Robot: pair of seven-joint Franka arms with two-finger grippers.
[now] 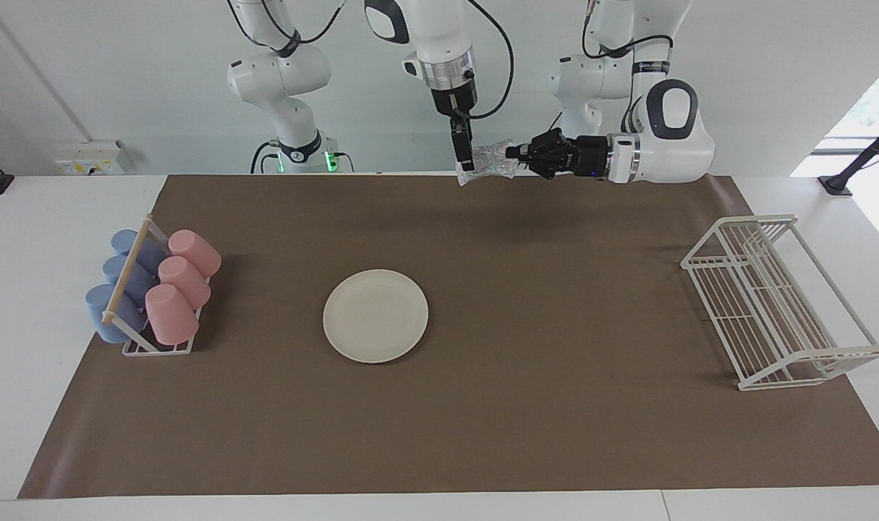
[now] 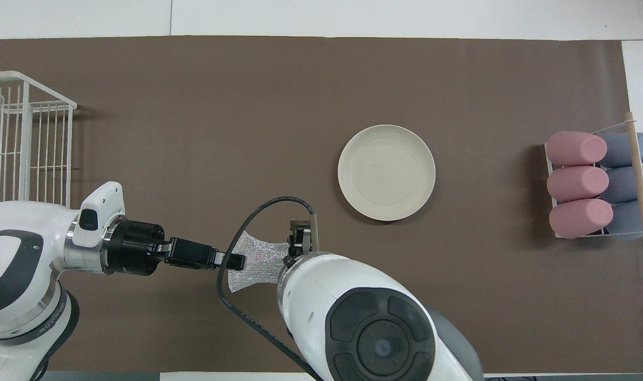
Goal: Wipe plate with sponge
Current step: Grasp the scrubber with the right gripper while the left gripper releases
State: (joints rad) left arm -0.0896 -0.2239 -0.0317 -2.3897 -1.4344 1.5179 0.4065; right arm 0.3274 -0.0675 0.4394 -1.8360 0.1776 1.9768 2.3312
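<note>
The cream-white plate [image 1: 375, 315] [image 2: 386, 172] lies flat on the brown mat, near the middle of the table. The silvery mesh sponge [image 1: 491, 161] [image 2: 257, 259] hangs in the air over the mat, well in from the edge nearest the robots. My left gripper [image 1: 510, 153] [image 2: 242, 261] reaches in level and is shut on one end of it. My right gripper [image 1: 466, 161] points straight down at the sponge's free end, open, with its fingers alongside the mesh. Contact cannot be made out. In the overhead view the right wrist hides that end of the sponge.
A rack of pink and blue cups [image 1: 150, 293] [image 2: 599, 185] stands at the right arm's end of the table. A white wire rack [image 1: 772, 304] [image 2: 19, 137] stands at the left arm's end. The brown mat [image 1: 555, 405] covers most of the table.
</note>
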